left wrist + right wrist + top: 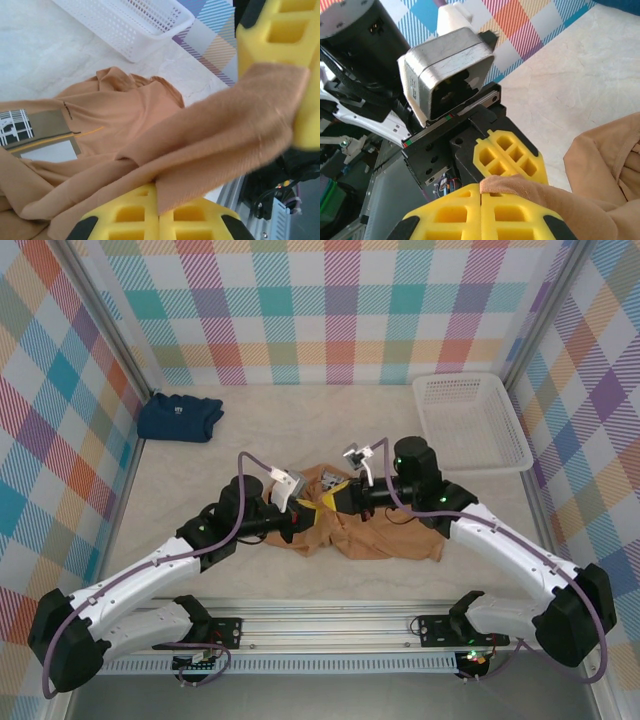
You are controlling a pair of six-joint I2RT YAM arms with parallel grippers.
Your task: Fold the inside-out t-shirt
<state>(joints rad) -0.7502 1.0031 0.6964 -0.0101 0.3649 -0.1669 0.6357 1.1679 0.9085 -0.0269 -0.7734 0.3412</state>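
My left gripper (159, 212) is clamped on a fold of the tan inside-out t-shirt (400, 538), its yellow fingers pressed together around the cloth. My right gripper (480, 207) pinches another fold of the same fabric just beside it, the two nearly fingertip to fingertip. The shirt lies crumpled at the middle of the table (300, 430), nearer the front edge, with a printed panel showing. A folded navy shirt (180, 417) sits in the far left corner and a white basket (470, 425) in the far right.
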